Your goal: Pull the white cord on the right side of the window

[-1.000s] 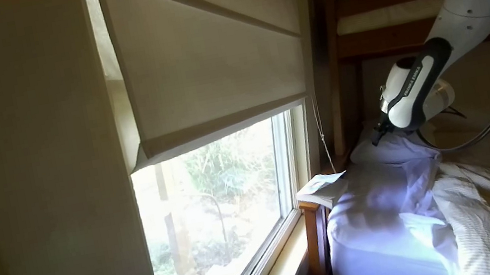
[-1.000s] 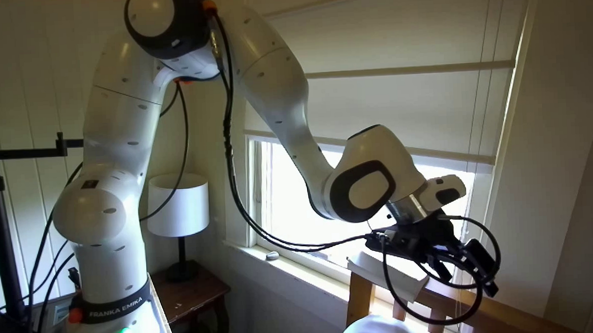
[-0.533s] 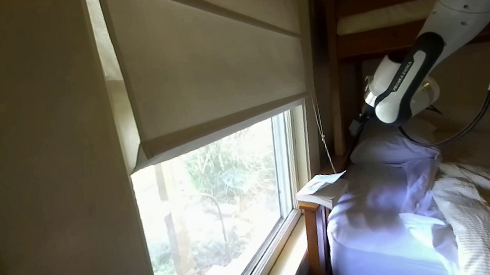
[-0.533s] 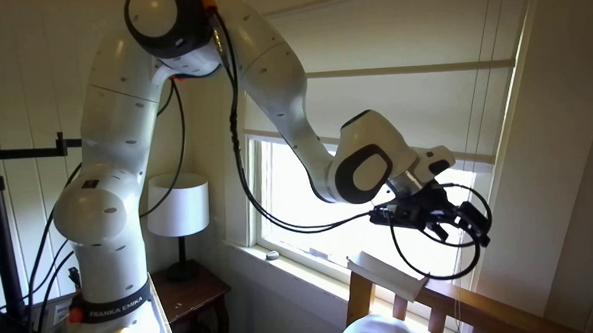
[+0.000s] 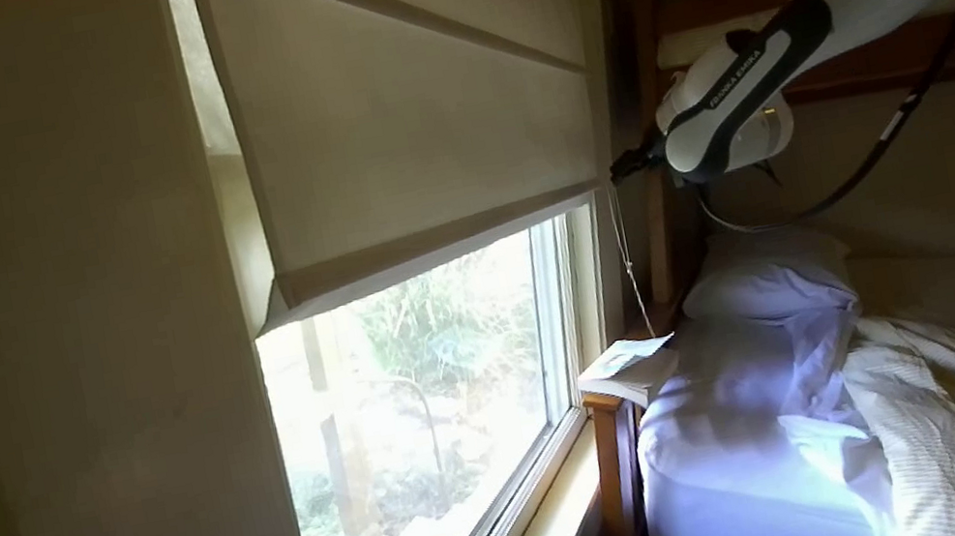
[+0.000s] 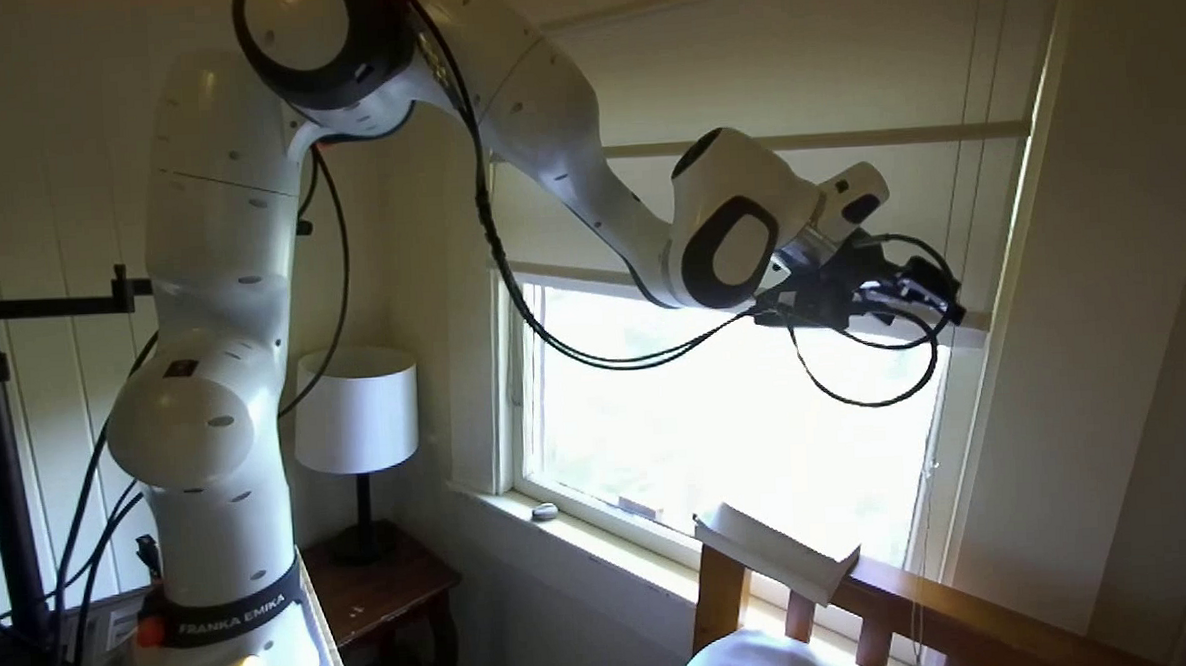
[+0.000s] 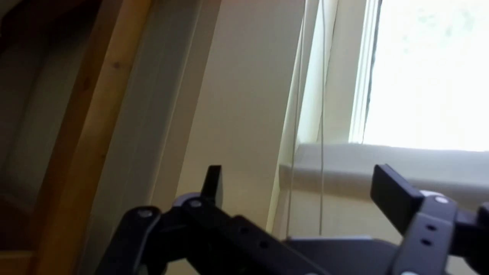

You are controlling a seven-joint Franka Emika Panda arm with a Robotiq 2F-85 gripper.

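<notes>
The white cord hangs as two thin strands at the side of the window near the bunk bed, in both exterior views (image 5: 630,266) (image 6: 929,470). In the wrist view both strands of the cord (image 7: 322,162) show between the spread fingers, beyond or level with the tips; depth is unclear. The gripper (image 7: 298,168) is open, with nothing touching its pads. It stands by the blind's lower corner in both exterior views (image 5: 625,168) (image 6: 919,311). The window (image 5: 455,360) has a cream blind (image 5: 413,122) lowered over its upper part.
A wooden bunk bed post (image 5: 650,129) stands close beside the cord, and also shows in the wrist view (image 7: 91,126). An open book (image 6: 778,555) lies on the bed rail below. Dark cables (image 6: 604,363) loop from the arm. A lamp (image 6: 356,413) stands by the robot base.
The arm has raised the gripper from low above the bed to the height of the blind's lower edge, and moved it closer to the window and cord. Blind and cord look unchanged.
</notes>
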